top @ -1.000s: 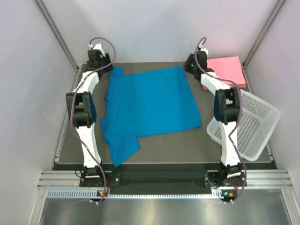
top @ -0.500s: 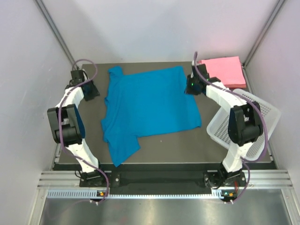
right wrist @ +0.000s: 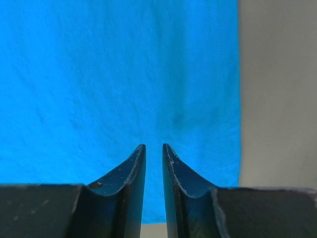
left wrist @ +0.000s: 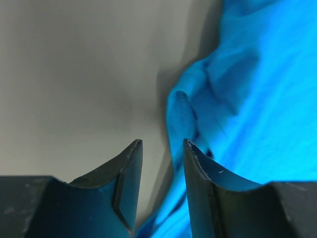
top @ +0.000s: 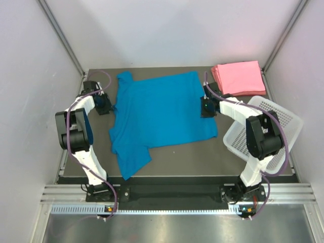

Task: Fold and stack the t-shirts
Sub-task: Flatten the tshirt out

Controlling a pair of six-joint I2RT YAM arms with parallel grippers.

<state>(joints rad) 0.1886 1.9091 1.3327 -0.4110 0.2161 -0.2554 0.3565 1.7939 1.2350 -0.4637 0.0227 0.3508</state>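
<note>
Cloth covers the middle of the dark table (top: 202, 157): the blue t-shirt (top: 162, 111) lies spread flat, its sleeves toward the left arm and its straight hem toward the right arm. The pink t-shirts (top: 238, 77) sit folded in a flat stack at the far right corner, apart from the blue one. A white perforated basket (top: 283, 121) rests at the right edge, just nearer than the pink stack. The left gripper (top: 104, 104) is low beside the shirt's rumpled left edge; its wrist view shows the claw (left wrist: 162, 142) released, the jaws apart, with bare table ahead and blue folds to the right. The right gripper (top: 206, 107) is over the hem side; from its wrist the claw (right wrist: 153, 146) stands nearly closed, a thin slit left between the jaws, with no cloth visibly pinched.
</note>
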